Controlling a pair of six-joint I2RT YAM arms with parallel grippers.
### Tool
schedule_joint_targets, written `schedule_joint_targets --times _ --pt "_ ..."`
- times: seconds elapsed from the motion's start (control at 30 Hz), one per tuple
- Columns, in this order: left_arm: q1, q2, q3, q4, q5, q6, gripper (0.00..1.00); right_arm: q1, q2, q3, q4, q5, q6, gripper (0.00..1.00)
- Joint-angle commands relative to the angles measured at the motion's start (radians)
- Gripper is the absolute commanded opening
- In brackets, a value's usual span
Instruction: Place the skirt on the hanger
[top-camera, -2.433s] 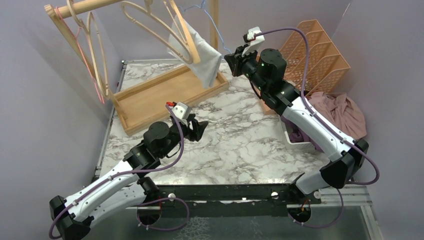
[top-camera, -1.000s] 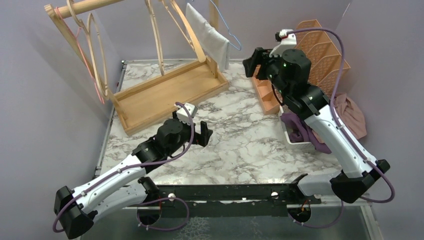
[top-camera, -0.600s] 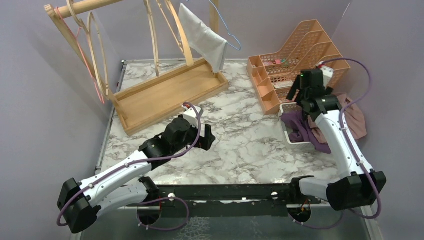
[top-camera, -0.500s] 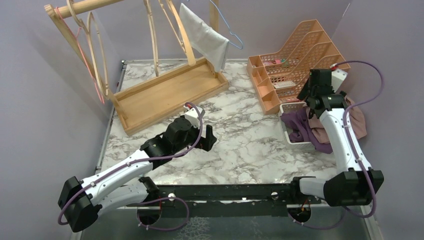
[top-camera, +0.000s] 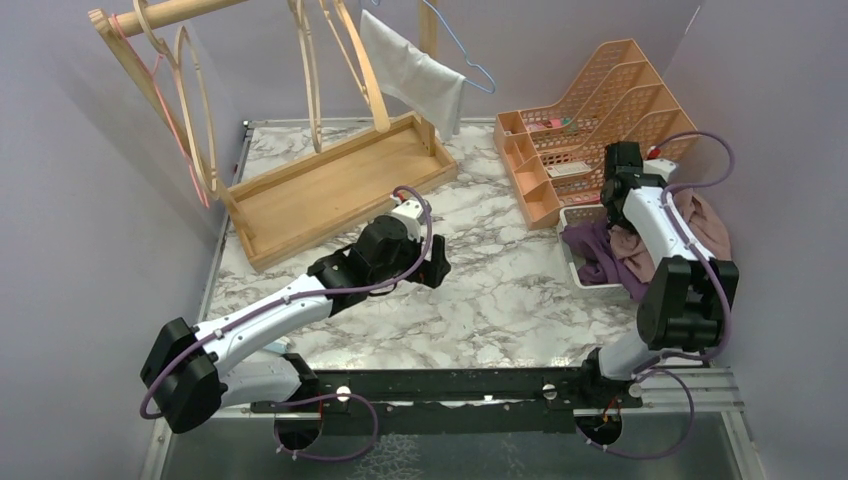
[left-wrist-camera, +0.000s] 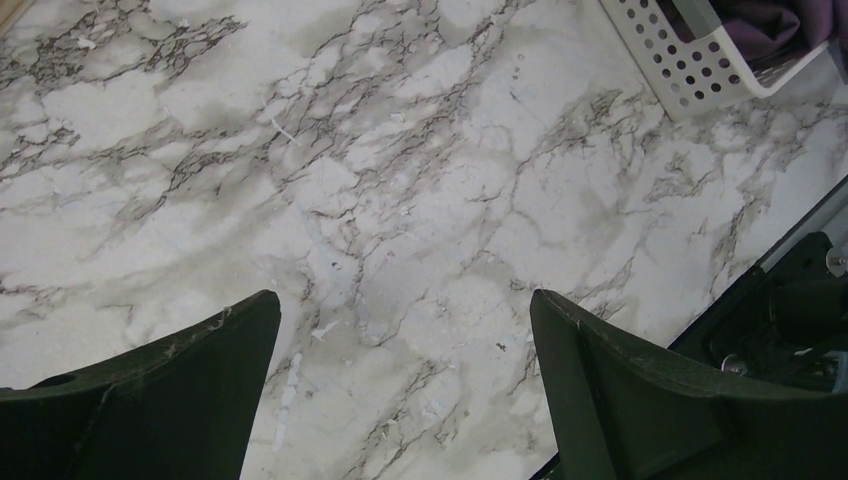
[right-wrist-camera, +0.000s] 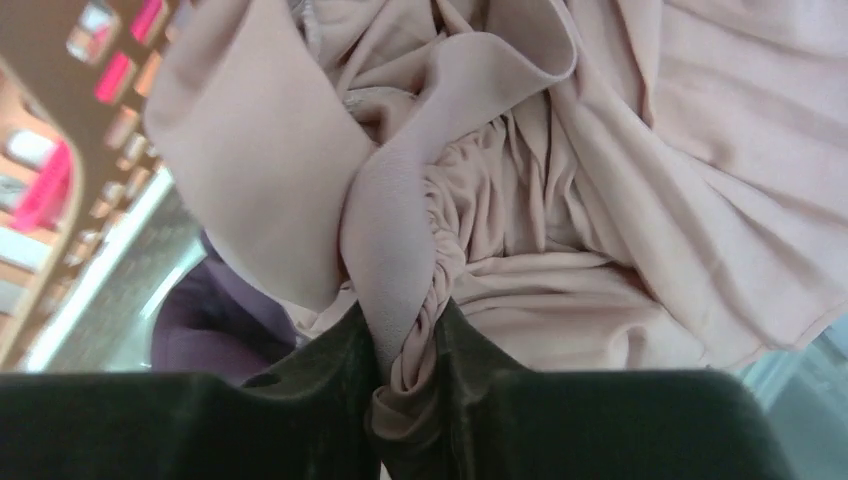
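With the right end effector (right-wrist-camera: 405, 335) pinching a gathered fold of the pink skirt (right-wrist-camera: 600, 200), heaped in the basket (top-camera: 572, 270), lift slowly to shed the purple cloth (top-camera: 598, 256), while the left end effector (left-wrist-camera: 402, 310) hangs spread over the surface (left-wrist-camera: 400, 150).

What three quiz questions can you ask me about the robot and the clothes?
1. True or false: the left fingers are holding something.
2. The right fingers pinch a skirt. What colour is it? A pink, B white, C green.
3. Fill the gap: the purple cloth lies in a white ____.

Key: 1 false, they are open over the marble table. 2 A. 3 basket.
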Motion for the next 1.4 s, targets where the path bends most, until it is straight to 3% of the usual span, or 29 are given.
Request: schedule_joint_targets --times 0.0,0.03,0.2,0.43,0.73,0.87,1.0,1.2,1.27,1.37 --pt "0.000 0.032 0.064 0.007 0.027 0.006 0.96 -0.007 -0.043 0.106 -0.053 0.110 0.035 0.07" --pt "0.000 0.033 0.068 0.006 0.022 0.011 0.96 -0.007 -0.069 0.122 -0.058 0.111 0.032 0.02" --pt "0.001 0.018 0.060 0.034 -0.013 0.049 0.96 -0.006 -0.243 0.204 0.018 0.032 -0.072 0.01" --pt "0.007 0.024 0.090 0.042 -0.105 0.054 0.96 -0.006 -0.400 0.319 0.220 -0.390 -0.213 0.01" --pt "0.031 0.023 0.124 0.004 -0.160 -0.009 0.96 -0.007 -0.386 0.605 0.282 -0.972 -0.273 0.01" --pt "0.049 0.014 0.136 -0.029 -0.199 -0.034 0.96 -0.006 -0.392 0.639 0.316 -1.215 -0.257 0.01" --pt "0.073 -0.017 0.129 -0.047 -0.251 -0.060 0.96 -0.006 -0.431 0.478 0.392 -1.471 -0.202 0.01" --pt "0.106 -0.091 0.077 -0.043 -0.268 -0.080 0.96 0.035 -0.493 0.021 0.479 -1.700 -0.070 0.01" --pt "0.109 -0.114 0.050 -0.027 -0.257 -0.086 0.98 0.137 -0.498 -0.115 0.464 -1.639 -0.065 0.01" --pt "0.114 -0.140 0.009 -0.005 -0.227 -0.078 0.99 0.385 -0.497 -0.286 0.465 -1.434 -0.056 0.01"
